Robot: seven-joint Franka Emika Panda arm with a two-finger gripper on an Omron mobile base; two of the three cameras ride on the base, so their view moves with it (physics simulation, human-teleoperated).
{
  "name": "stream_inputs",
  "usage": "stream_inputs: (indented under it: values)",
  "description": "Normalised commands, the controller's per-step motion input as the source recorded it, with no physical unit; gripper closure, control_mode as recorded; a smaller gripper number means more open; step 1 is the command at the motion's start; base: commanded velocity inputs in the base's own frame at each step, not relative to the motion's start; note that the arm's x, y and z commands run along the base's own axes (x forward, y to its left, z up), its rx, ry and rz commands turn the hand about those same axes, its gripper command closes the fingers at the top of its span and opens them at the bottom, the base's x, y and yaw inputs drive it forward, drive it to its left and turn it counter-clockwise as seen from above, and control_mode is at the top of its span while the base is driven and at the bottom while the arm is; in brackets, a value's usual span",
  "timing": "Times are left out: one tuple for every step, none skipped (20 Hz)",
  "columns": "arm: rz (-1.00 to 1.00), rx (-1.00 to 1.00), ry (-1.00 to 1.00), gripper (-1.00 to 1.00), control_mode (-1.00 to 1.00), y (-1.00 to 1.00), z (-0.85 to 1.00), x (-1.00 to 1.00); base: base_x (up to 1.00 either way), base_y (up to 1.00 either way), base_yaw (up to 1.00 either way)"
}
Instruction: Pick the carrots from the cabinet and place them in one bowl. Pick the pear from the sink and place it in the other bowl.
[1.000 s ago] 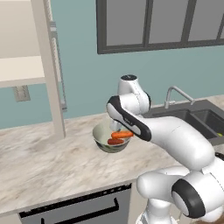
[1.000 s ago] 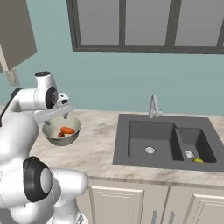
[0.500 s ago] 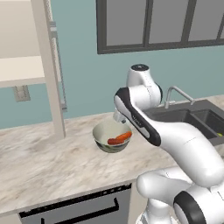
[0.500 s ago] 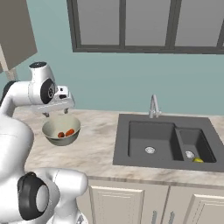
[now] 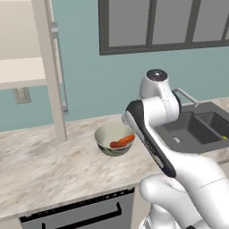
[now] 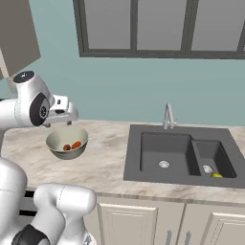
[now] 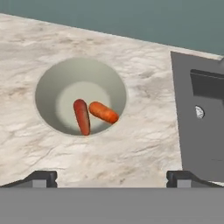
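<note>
With its fingers spread wide and nothing between them, the claw (image 7: 112,177) hangs above the tabletop (image 7: 140,140). Both carrots (image 7: 92,114) lie touching in the cream bowl (image 7: 46,87) just ahead of it. Pear (image 6: 217,175) sits well off to its side in the sink (image 6: 177,153).

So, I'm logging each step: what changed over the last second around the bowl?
The arm lifted and swung toward the sink, carrying the open, empty pincer up off the bowl; in the hand view the tips stand wide apart. Both carrots stayed in the bowl, the bowl stayed on the counter, and the pear stayed in the sink's small basin.
</note>
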Motion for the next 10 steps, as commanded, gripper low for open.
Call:
stream_inputs:
  values:
    - [-0.15, 0.10, -0.09, -1.00, -1.00, -0.39, 0.00, -0.50, 0.00, 0.00, 0.00]
    - [-0.14, 0.10, -0.08, -1.00, -1.00, -0.40, 0.00, -0.51, 0.00, 0.00, 0.00]
    - [-0.11, 0.12, -0.10, -1.00, -1.00, -0.41, 0.00, -0.61, 0.00, 0.00, 0.00]
    - [-0.08, 0.20, -0.05, -1.00, -1.00, -0.58, 0.05, -0.49, 0.00, 0.00, 0.00]
    - [-0.20, 0.18, 0.03, -1.00, -1.00, -0.42, 0.00, -0.29, 0.00, 0.00, 0.00]
    - [-0.24, 0.21, 0.03, -1.00, -1.00, -0.41, 0.00, -0.31, 0.00, 0.00, 0.00]
    - [-0.24, 0.22, 0.01, -1.00, -1.00, -0.36, 0.00, -0.37, 0.00, 0.00, 0.00]
    - [-0.24, 0.22, 0.00, -1.00, -1.00, -0.29, 0.00, -0.41, 0.00, 0.00, 0.00]
    - [-0.26, 0.22, 0.00, -1.00, -1.00, -0.23, 0.00, -0.46, 0.00, 0.00, 0.00]
    - [-0.29, 0.20, 0.00, -1.00, -1.00, -0.17, 0.03, -0.44, 0.00, 0.00, 0.00]
